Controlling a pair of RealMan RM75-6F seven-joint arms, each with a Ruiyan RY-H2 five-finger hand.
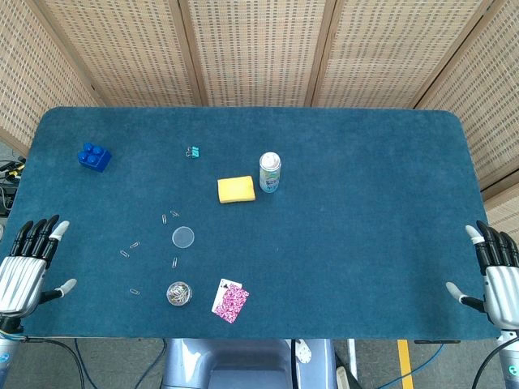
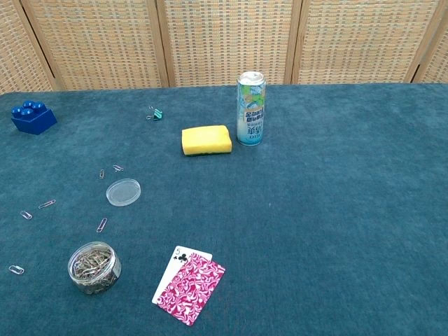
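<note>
In the head view my left hand point(image 1: 28, 263) lies at the table's front left corner, fingers spread, holding nothing. My right hand point(image 1: 496, 272) lies at the front right corner, fingers apart and empty too. Neither hand shows in the chest view. Nearest my left hand are several loose paper clips point(image 1: 130, 249) point(image 2: 47, 204) and a small clear tub of clips point(image 1: 179, 293) point(image 2: 94, 267). Its clear lid point(image 1: 183, 237) point(image 2: 123, 192) lies apart from it. Two playing cards point(image 1: 230, 301) point(image 2: 188, 283) overlap near the front edge.
A yellow sponge point(image 1: 236, 189) point(image 2: 206, 140) lies mid-table beside an upright drink can point(image 1: 270, 172) point(image 2: 250, 108). A blue toy brick point(image 1: 95, 156) point(image 2: 33, 117) sits at the far left, a teal binder clip point(image 1: 193, 151) point(image 2: 155, 114) behind the sponge. Woven screens stand behind the blue table point(image 1: 373, 219).
</note>
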